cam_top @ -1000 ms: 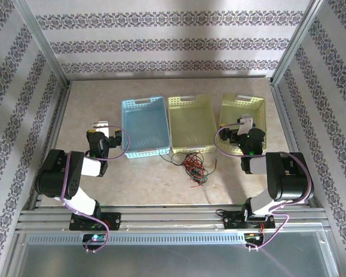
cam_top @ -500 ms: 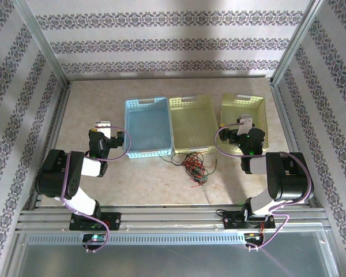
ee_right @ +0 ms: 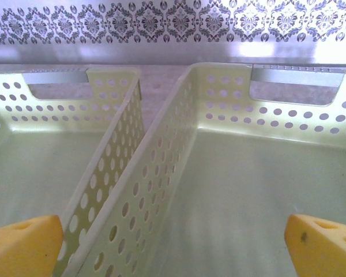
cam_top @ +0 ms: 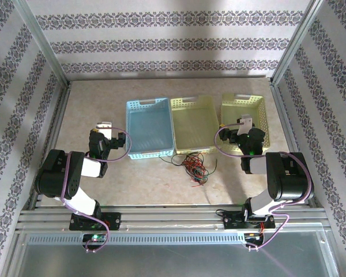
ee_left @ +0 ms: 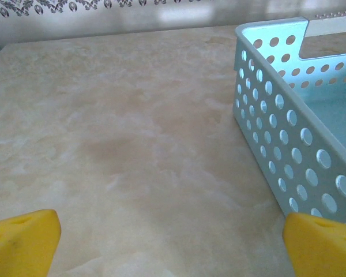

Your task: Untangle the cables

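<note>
The cables (cam_top: 194,165), thin red, black and green wires, lie in one tangle on the table just in front of the middle basket. My left gripper (cam_top: 113,134) is open beside the left wall of the blue basket (cam_top: 151,128). In the left wrist view its yellow fingertips (ee_left: 23,239) stand wide apart over bare tabletop, the right one close to the basket wall (ee_left: 277,127). My right gripper (cam_top: 241,129) is open, with nothing between its pads (ee_right: 323,242). It hangs over the wall (ee_right: 144,173) of the right basket, next to the middle one.
Three perforated baskets stand side by side: blue, pale yellow-green (cam_top: 193,124) and pale yellow (cam_top: 243,115). All look empty. Metal frame rails (cam_top: 173,216) run along the near edge, and patterned walls close in the sides and back.
The blue basket and the middle basket have slid slightly to the right, and my left gripper has shifted right with them. The right arm and the cables have stayed put.
</note>
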